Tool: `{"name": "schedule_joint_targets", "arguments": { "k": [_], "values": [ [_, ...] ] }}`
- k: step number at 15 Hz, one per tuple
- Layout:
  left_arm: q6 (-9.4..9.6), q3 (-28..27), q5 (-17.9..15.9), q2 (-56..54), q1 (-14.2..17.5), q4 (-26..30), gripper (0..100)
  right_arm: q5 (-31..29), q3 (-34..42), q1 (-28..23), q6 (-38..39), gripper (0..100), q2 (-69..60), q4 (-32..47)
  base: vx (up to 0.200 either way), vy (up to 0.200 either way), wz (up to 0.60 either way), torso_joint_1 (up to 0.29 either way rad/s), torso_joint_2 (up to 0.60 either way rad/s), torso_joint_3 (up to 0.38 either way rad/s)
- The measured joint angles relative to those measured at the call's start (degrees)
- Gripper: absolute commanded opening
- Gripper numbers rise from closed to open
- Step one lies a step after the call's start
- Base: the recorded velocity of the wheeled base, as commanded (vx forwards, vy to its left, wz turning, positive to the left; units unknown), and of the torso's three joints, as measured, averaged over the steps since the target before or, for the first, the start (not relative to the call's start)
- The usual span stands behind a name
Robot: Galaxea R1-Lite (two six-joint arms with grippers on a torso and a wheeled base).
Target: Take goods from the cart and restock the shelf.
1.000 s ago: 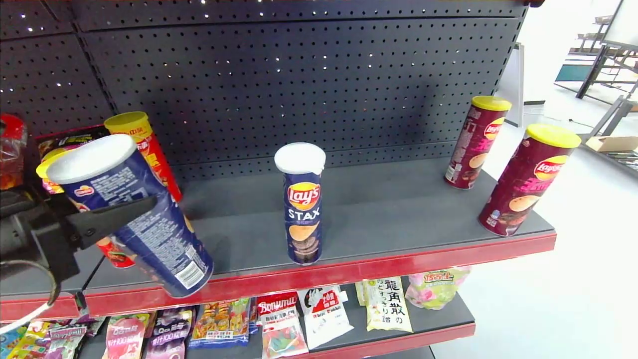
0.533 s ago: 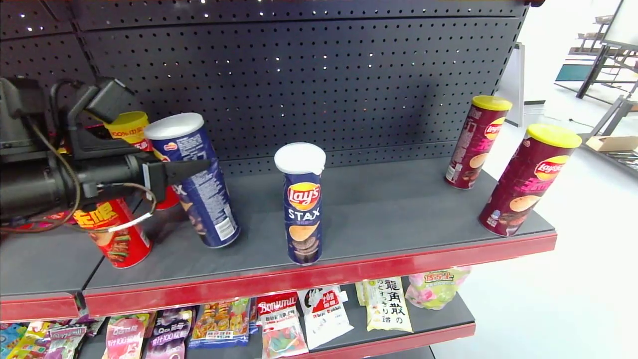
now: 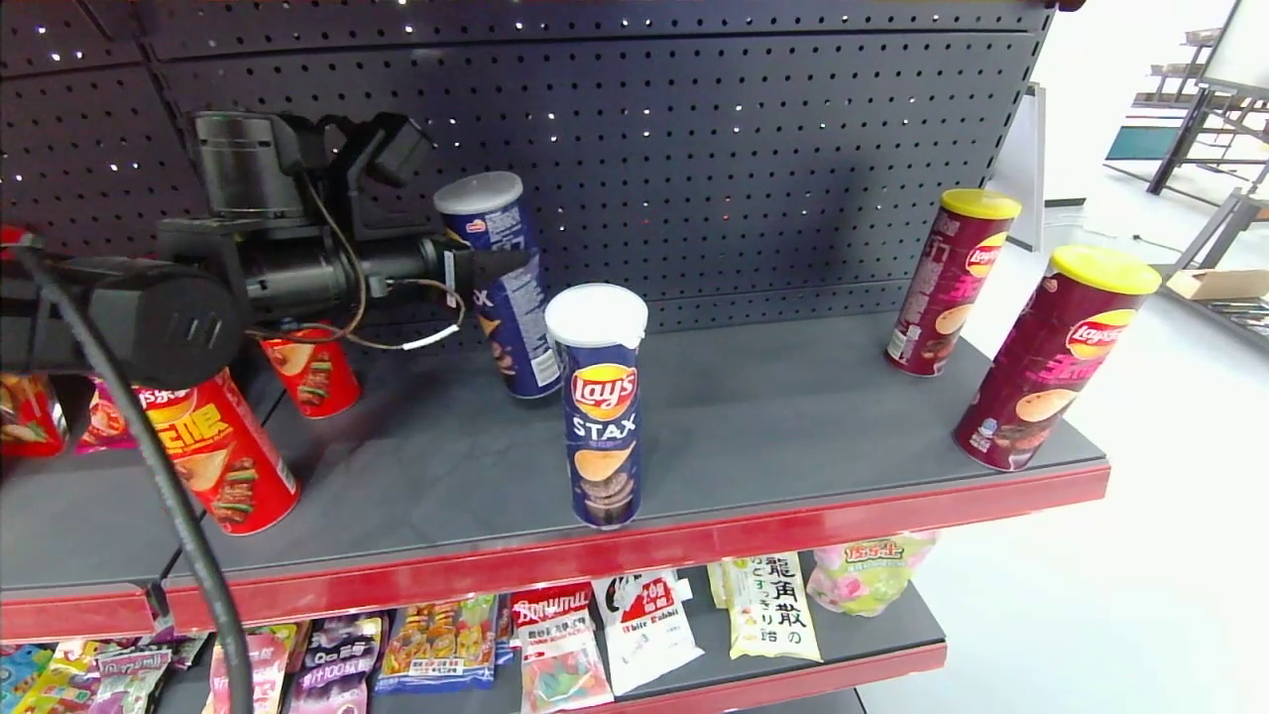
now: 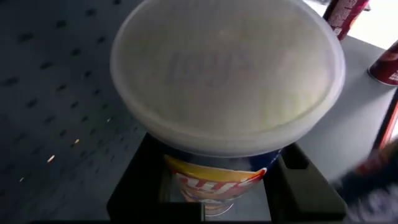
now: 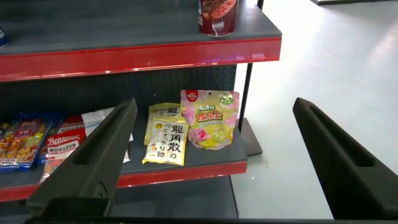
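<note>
Your left gripper (image 3: 506,273) has its fingers clamped on the tilted blue can (image 3: 518,332) at mid-body. The base hangs below them, near the shelf (image 3: 753,416), behind the standing can (image 3: 603,436). Square it upright before release, clear of that neighbour. Right gripper (image 5: 214,106): fingers wide, empty.

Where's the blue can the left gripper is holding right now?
Head view: the held blue can is tilted in the left gripper, back of the grey shelf by the pegboard, just behind and left of the standing blue can.
</note>
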Motion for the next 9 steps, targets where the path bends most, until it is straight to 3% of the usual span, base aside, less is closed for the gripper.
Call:
{"name": "schedule_joint_targets", "arguments": {
  "k": [3,9],
  "values": [
    [-0.04,-5.13,0.00,4.60,-2.39,0.07,0,0.00,0.00,0.00,0.00,100,0.02,0.00,0.000,0.000,0.00,0.000,0.00,0.000],
    [0.90,-9.56,-0.10,9.81,-4.43,-1.51,0,0.00,0.00,0.00,0.00,100,0.02,0.00,0.000,0.000,0.00,0.000,0.00,0.000]
  ]
}}
